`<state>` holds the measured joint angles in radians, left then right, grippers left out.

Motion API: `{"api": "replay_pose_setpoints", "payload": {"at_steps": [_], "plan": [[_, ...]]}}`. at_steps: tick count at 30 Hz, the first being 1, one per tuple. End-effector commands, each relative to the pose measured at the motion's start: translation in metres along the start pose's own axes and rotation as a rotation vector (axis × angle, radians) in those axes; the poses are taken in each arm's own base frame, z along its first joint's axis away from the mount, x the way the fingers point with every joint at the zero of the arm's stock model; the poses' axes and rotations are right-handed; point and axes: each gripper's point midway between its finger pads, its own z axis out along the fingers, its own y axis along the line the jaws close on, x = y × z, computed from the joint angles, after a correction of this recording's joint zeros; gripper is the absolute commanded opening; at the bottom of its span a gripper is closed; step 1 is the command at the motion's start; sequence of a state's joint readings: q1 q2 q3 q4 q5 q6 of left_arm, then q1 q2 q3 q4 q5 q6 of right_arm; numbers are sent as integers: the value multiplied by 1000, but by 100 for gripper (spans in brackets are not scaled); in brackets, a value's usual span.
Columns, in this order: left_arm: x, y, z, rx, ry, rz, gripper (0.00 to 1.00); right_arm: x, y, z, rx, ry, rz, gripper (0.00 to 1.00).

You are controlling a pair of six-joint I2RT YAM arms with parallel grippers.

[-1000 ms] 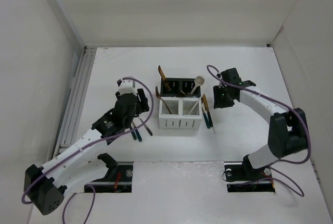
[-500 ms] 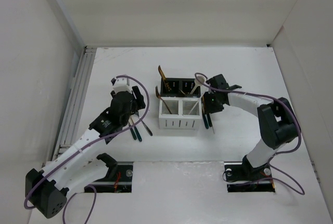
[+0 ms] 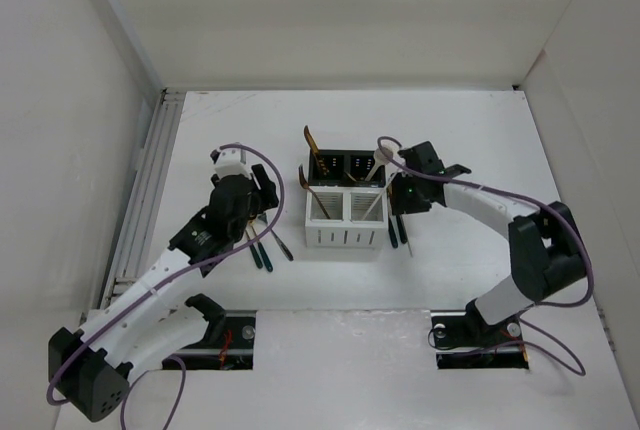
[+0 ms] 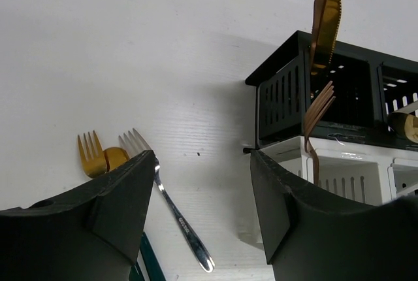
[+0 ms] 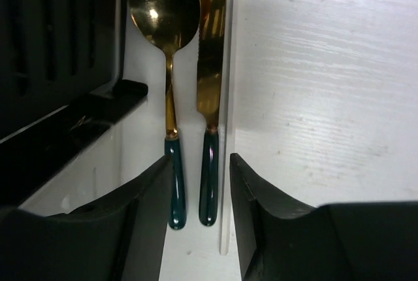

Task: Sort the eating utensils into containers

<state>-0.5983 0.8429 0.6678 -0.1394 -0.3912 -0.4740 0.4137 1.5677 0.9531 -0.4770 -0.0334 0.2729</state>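
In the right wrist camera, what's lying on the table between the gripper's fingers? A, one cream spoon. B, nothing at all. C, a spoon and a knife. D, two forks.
C: a gold spoon and a gold knife, both teal-handled, lie side by side below the right gripper.

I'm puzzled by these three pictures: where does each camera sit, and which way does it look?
Top external: above and behind, looking down on the table and bins; the left arm and right arm show.
Left wrist: on the left arm, looking past its open left pincer at two forks and the bins.
Right wrist: on the right arm, looking down between its open right pincer at a spoon and a teal-handled knife.
Shared: top and left wrist both show the copper knife standing in a black bin.
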Motion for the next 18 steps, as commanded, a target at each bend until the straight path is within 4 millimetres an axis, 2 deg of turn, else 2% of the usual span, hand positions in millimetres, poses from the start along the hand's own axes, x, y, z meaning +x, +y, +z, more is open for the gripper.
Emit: {"api": "replay_pose_setpoints", "payload": {"at_steps": [1, 3, 4, 6, 14, 18], "plan": [[-6, -3, -3, 24, -24, -28, 57, -8, -6, -18, 25, -58, 55, 44], [-6, -3, -3, 24, -24, -28, 57, -5, -17, -19, 70, -47, 82, 39], [-5, -5, -3, 32, -19, -37, 57, -1, -23, -12, 85, -22, 95, 33], [-7, -5, -5, 36, -26, -41, 57, 0, -29, -7, 109, 0, 103, 29], [-6, -2, -5, 28, -29, -53, 57, 3, -26, 8, 103, 24, 97, 30], [-2, -1, -4, 32, -17, -49, 57, 8, -13, 13, 62, 35, 74, 30]]}}
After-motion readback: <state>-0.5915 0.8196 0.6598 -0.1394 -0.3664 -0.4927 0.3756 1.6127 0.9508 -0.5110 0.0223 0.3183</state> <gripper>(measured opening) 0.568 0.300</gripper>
